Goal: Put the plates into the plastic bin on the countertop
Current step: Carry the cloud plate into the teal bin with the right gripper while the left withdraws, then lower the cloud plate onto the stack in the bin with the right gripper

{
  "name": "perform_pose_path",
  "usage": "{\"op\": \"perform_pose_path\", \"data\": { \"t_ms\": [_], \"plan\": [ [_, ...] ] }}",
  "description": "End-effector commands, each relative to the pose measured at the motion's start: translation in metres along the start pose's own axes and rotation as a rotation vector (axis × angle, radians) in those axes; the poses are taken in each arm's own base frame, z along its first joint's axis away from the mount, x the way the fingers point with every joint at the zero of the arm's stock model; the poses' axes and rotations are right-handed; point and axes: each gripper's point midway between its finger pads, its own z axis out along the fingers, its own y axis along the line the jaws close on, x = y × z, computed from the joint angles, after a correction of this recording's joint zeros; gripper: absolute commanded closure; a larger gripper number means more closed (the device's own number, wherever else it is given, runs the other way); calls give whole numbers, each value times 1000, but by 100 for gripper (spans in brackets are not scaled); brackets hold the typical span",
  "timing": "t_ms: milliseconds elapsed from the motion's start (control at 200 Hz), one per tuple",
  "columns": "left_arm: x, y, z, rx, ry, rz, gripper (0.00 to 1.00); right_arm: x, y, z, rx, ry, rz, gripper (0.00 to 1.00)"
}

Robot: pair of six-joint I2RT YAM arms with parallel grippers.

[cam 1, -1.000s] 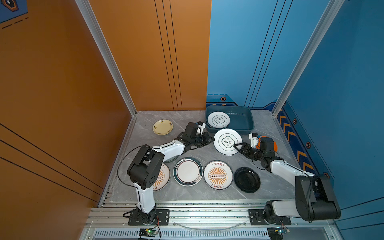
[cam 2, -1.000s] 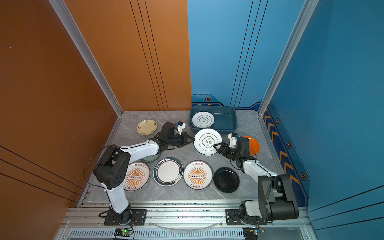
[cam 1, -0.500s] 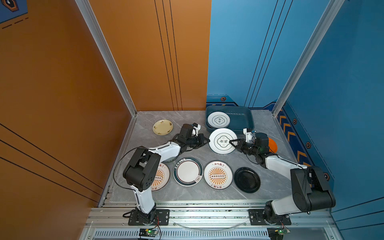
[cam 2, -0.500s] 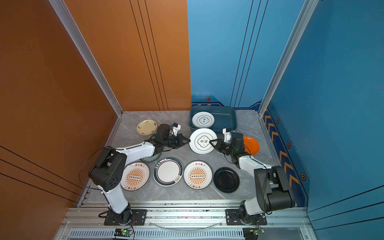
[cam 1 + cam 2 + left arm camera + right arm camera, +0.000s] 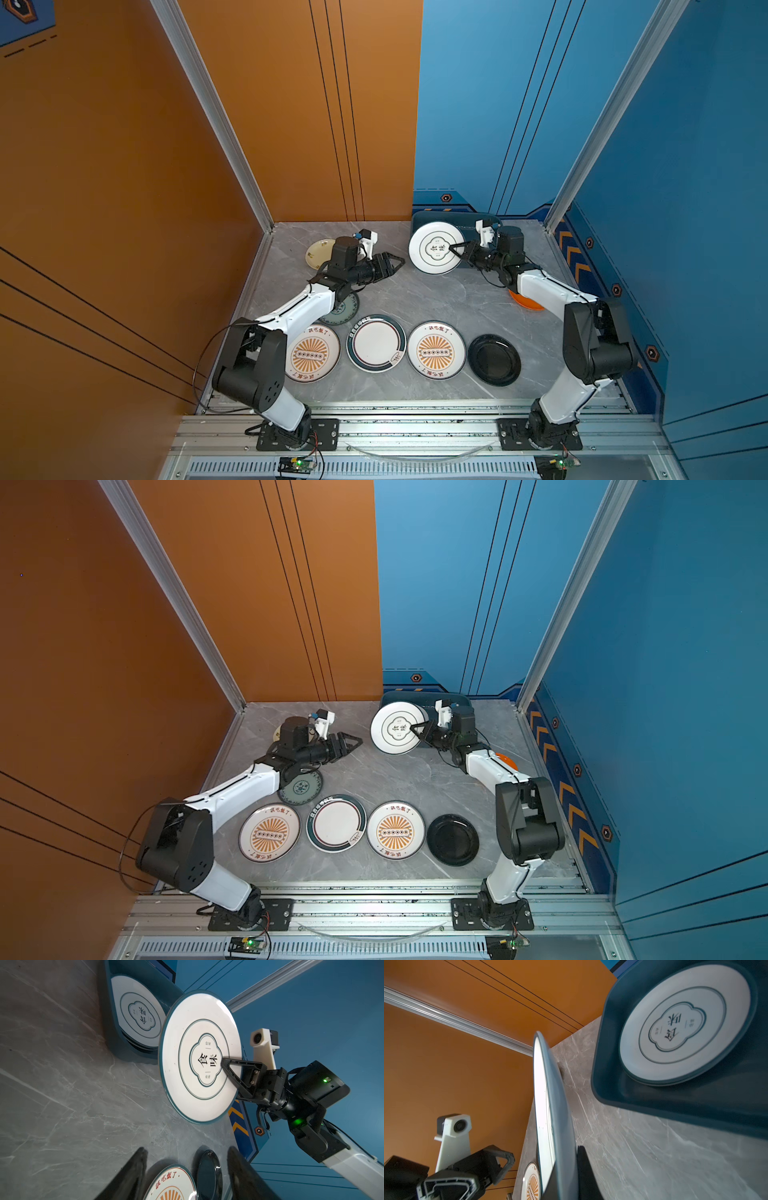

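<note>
The emblem plate (image 5: 432,249) faces up, its rim clamped in the outstretched right pincer (image 5: 453,248) near the plastic bin (image 5: 457,217); the left pincer (image 5: 397,262) is apart

Both top views: we get plastic bin (image 5: 457,217) only as rim strip, held plate (image 5: 434,249) covering most. Just sliver of orange plate (image 5: 528,304) under right arm (image 5: 540,286). Half of yellow plate (image 5: 318,251) behind left arm (image 5: 299,307). Left wrist view: left gripper (image 5: 186,1148) fingers blurred, cut by edge.

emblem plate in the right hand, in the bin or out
Out: the right hand grips the emblem plate in the air, outside the bin.
</note>
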Motion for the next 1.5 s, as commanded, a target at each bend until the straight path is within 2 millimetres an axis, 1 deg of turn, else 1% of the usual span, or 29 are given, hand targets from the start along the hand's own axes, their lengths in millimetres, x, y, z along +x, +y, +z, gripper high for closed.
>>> {"op": "perform_pose_path", "data": {
  "t_ms": [0, 60, 95, 125, 190, 210, 315, 365, 375, 391, 501, 586, 766, 1056, 1126, 1136, 1157, 1412, 1492],
  "plan": [
    [7, 21, -16, -77, 7, 0, 28, -28, -2, 12, 0, -35, 37, 100],
    [5, 27, -25, -105, -10, 1, 26, -38, -5, 22, 1, -45, 49, 100],
    [4, 30, -31, -121, -23, 4, 22, -42, -8, 28, 4, -48, 59, 100],
    [3, 32, -35, -133, -32, 6, 21, -48, -7, 32, 0, -54, 61, 100],
    [1, 37, -42, -157, -47, 5, 19, -59, -14, 41, 6, -66, 77, 100],
    [1, 38, -45, -162, -52, 6, 19, -61, -14, 42, 5, -70, 77, 100],
    [-3, 46, -57, -193, -87, -3, 18, -72, -30, 51, 38, -95, 99, 100],
    [-5, 52, -64, -209, -105, -13, 18, -78, -32, 49, 51, -111, 98, 100],
    [-5, 53, -65, -213, -107, -13, 18, -75, -42, 54, 67, -101, 111, 100],
    [-6, 54, -67, -216, -111, -16, 18, -75, -48, 56, 80, -102, 116, 100],
    [-7, 64, -76, -234, -138, -36, 18, -79, -72, 58, 142, -114, 140, 100],
    [-7, 67, -77, -236, -141, -41, 18, -85, -87, 58, 175, -127, 156, 100],
    [-10, 72, -75, -234, -146, -59, 18, -93, -105, 58, 214, -140, 173, 100],
    [-12, 76, -74, -226, -149, -76, 18, -90, -128, 72, 267, -96, 191, 100],
    [-12, 77, -74, -226, -148, -83, 18, -84, -136, 76, 284, -78, 202, 100],
    [-11, 77, -74, -226, -147, -83, 18, -90, -130, 76, 273, -89, 192, 100],
    [-12, 77, -74, -225, -148, -81, 18, -93, -128, 77, 271, -91, 188, 100],
    [-11, 77, -72, -217, -144, -89, 18, -90, -132, 84, 293, -68, 188, 100],
    [-11, 77, -71, -213, -143, -90, 18, -86, -135, 89, 308, -52, 189, 99]
  ]
}}
